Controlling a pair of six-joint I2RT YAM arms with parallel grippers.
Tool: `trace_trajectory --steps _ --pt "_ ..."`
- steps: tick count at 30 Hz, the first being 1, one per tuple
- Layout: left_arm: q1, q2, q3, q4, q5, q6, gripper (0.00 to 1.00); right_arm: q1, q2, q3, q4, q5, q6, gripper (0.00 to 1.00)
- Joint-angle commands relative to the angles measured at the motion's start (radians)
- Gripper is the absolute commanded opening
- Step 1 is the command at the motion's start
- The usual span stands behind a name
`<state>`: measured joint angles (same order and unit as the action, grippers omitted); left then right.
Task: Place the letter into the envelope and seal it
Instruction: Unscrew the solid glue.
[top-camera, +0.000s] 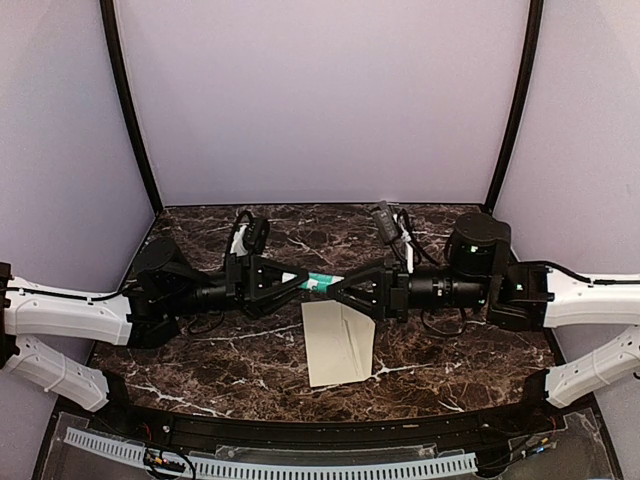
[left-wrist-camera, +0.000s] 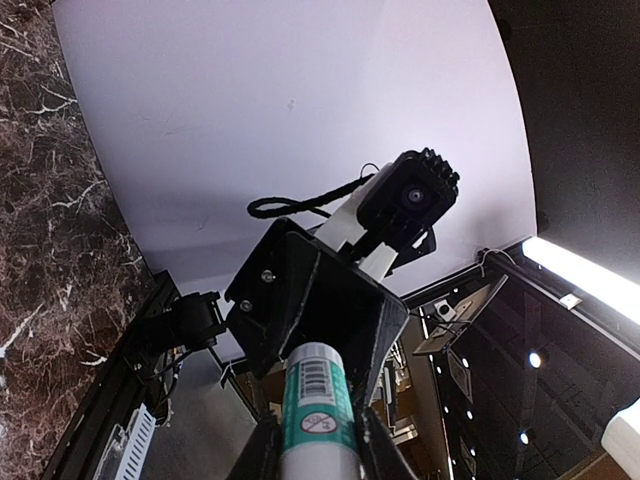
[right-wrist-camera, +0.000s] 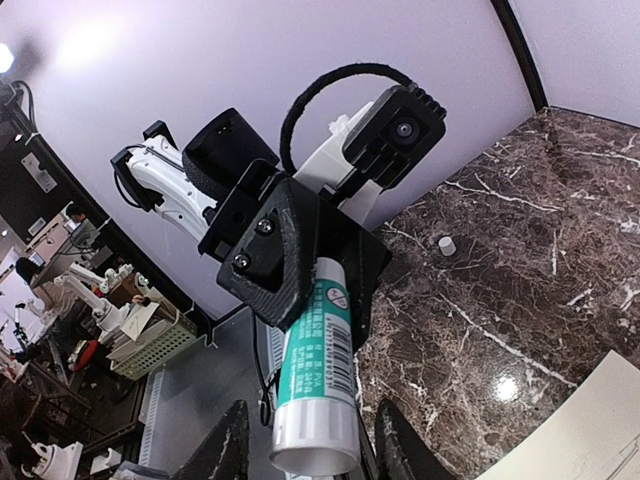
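A green and white glue stick (top-camera: 322, 282) hangs level above the table between my two grippers, which face each other. My left gripper (top-camera: 306, 280) is shut on one end of the glue stick (left-wrist-camera: 318, 400). My right gripper (top-camera: 338, 288) stands open round the other end (right-wrist-camera: 312, 400), with a small gap between each finger (right-wrist-camera: 228, 440) and the tube. The cream envelope (top-camera: 338, 343) lies flat on the table just below the grippers, with a triangular flap along its right side. One envelope corner (right-wrist-camera: 590, 425) shows in the right wrist view. The letter is hidden.
The table (top-camera: 230, 365) is dark marble with white veins, walled by pale panels behind and at the sides. A small white cap (right-wrist-camera: 446, 243) stands on the marble. A perforated white strip (top-camera: 270, 462) runs along the near edge.
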<state>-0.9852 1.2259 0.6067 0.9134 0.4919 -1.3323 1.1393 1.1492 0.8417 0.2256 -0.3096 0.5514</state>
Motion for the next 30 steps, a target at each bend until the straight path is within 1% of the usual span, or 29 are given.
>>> trace_trajectory --steps 1,7,10,15,19,25,27,30 --pt "0.005 -0.005 0.022 0.042 0.025 0.006 0.00 0.000 -0.046 -0.026 0.075 0.021 0.027 0.37" --pt "0.005 -0.003 0.026 0.042 0.028 0.008 0.00 -0.006 -0.053 -0.035 0.077 0.011 0.040 0.22" --pt "0.005 -0.002 0.030 0.041 0.032 0.012 0.00 -0.006 -0.044 -0.031 0.075 -0.002 0.049 0.20" --pt "0.004 0.004 0.029 0.036 0.037 0.021 0.00 -0.006 -0.018 -0.017 0.064 -0.015 0.069 0.19" --pt "0.005 0.010 0.032 0.039 0.054 0.059 0.00 -0.010 0.006 0.006 0.032 0.000 0.129 0.13" --pt "0.005 0.001 0.042 0.021 0.101 0.197 0.00 -0.030 0.027 0.013 0.035 -0.014 0.305 0.06" --pt "0.005 -0.012 0.055 -0.005 0.117 0.300 0.00 -0.049 0.035 0.009 0.030 -0.029 0.388 0.06" --pt "0.005 -0.043 0.075 -0.100 0.135 0.424 0.00 -0.078 0.045 -0.006 0.035 -0.053 0.511 0.07"
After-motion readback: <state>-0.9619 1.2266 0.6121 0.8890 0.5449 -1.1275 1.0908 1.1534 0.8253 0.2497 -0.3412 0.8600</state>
